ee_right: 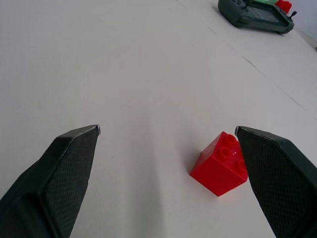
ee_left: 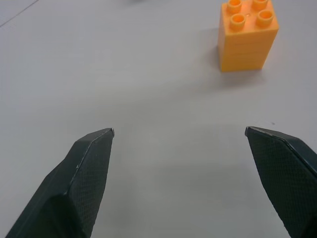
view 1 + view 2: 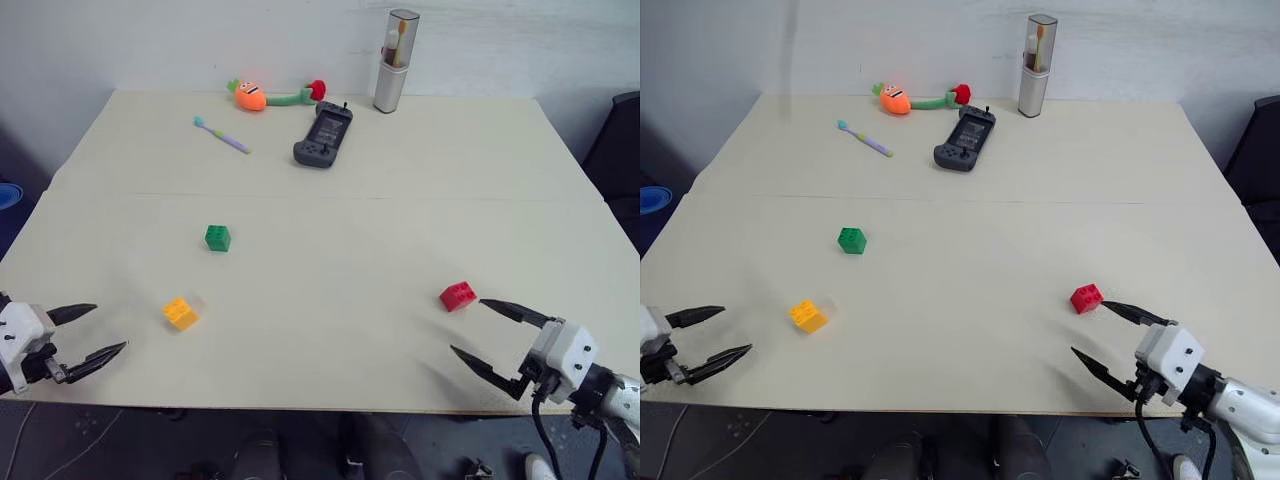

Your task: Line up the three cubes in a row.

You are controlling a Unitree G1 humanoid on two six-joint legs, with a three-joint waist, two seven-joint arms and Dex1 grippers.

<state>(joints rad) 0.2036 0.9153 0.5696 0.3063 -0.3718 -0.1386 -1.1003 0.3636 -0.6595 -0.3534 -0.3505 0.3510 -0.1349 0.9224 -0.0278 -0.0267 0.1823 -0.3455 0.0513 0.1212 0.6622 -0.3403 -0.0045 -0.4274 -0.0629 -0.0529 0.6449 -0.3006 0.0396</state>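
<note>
Three studded cubes are seen scattered on the pale surface [image 3: 330,300], well apart from one another and in no row. The green cube [image 3: 217,237] sits left of centre; the yellow-orange cube [image 3: 180,313] lies nearer the front edge, on the left; the red cube [image 3: 457,296] lies on the right, seen at a slant in the right wrist view, with its far side hidden.

The left end effector [image 3: 88,336] is held low at the front left corner with its jaws spread wide and nothing between them; the yellow-orange cube is seen ahead of it, apart from both fingers. Much of this arm is cut off by the frame edge. The right end effector [image 3: 488,334] is likewise spread wide and empty at the front right; its farther fingertip [image 3: 487,303] is seen just beside the red cube, and whether contact is made cannot be told.

At the far side a grey game controller [image 3: 323,135], a toothbrush [image 3: 221,135], a carrot-shaped plush toy [image 3: 262,96] and an upright clear case [image 3: 395,62] are seen; the case's contents are hard to make out. A blue object [image 3: 8,194] is cut off at the left edge
</note>
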